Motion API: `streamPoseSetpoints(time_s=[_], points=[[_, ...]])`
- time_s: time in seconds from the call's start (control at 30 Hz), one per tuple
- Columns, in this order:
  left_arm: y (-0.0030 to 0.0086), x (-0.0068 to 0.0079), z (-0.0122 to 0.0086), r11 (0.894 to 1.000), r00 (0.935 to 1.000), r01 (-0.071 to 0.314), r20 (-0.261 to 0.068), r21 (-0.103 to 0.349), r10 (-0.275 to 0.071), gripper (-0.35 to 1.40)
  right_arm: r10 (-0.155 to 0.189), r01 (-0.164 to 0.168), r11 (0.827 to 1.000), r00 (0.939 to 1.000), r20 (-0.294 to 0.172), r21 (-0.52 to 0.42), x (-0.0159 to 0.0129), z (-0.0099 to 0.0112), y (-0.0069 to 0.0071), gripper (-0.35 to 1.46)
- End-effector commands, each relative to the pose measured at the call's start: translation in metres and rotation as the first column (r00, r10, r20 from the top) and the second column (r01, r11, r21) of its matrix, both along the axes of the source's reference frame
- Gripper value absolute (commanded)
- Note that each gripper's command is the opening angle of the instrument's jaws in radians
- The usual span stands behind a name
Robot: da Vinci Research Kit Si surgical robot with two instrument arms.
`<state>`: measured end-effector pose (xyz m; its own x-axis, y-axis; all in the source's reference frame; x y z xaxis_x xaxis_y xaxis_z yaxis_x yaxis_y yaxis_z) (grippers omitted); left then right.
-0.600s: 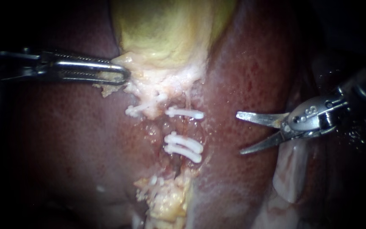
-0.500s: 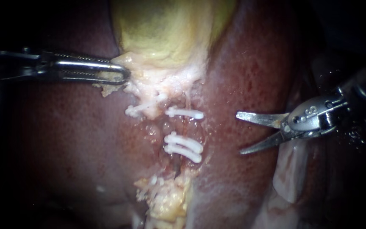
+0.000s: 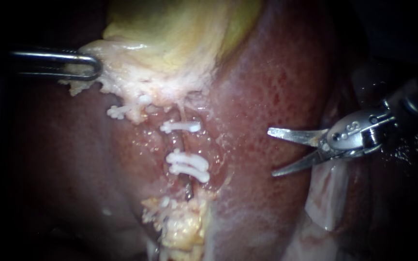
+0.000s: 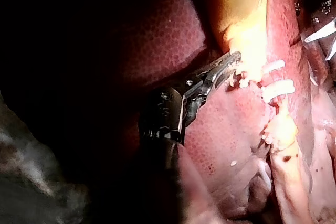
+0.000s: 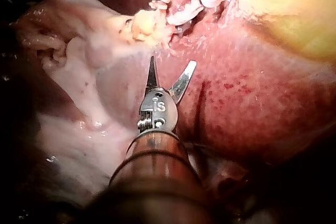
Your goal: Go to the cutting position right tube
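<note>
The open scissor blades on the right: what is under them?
Bare liver shows under and between the open blades of the right instrument. The clips lie apart from them. The hinge hides whatever lies beneath it.

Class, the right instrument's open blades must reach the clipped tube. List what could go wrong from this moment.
1. The right instrument, silver blades open, points across the dark red liver; a low approach could score it.
2. The tube stretch between the single white clip and the white clip pair is short; blades could catch a clip.
3. The left instrument holds pale tissue taut; a slip would shift the target.
</note>
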<state>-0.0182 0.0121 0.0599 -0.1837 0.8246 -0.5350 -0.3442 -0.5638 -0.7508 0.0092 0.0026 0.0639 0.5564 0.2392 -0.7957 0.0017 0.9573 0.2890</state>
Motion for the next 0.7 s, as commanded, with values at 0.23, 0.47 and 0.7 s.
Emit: streamPoseSetpoints(time_s=[0.23, 0.47, 0.7], points=[[-0.0001, -0.0001, -0.0001, 1.000, 1.0000, 0.001, -0.001, -0.002, -0.001, -0.35, 0.050, -0.044, 0.986, 0.9982, -0.032, 0.163, 0.0041, 0.0012, -0.0009, 1.28], [-0.0005, -0.0007, -0.0006, 1.000, 1.0000, 0.007, -0.007, -0.009, -0.007, -0.35, 0.104, -0.089, 0.949, 0.9940, -0.035, 0.303, 0.0083, 0.0029, -0.0012, 1.28], [-0.0006, -0.0010, -0.0008, 1.000, 1.0000, 0.005, -0.007, -0.014, -0.005, -0.35, 0.130, -0.104, 0.913, 0.9907, -0.040, 0.394, 0.0115, 0.0041, -0.0011, 1.24]])
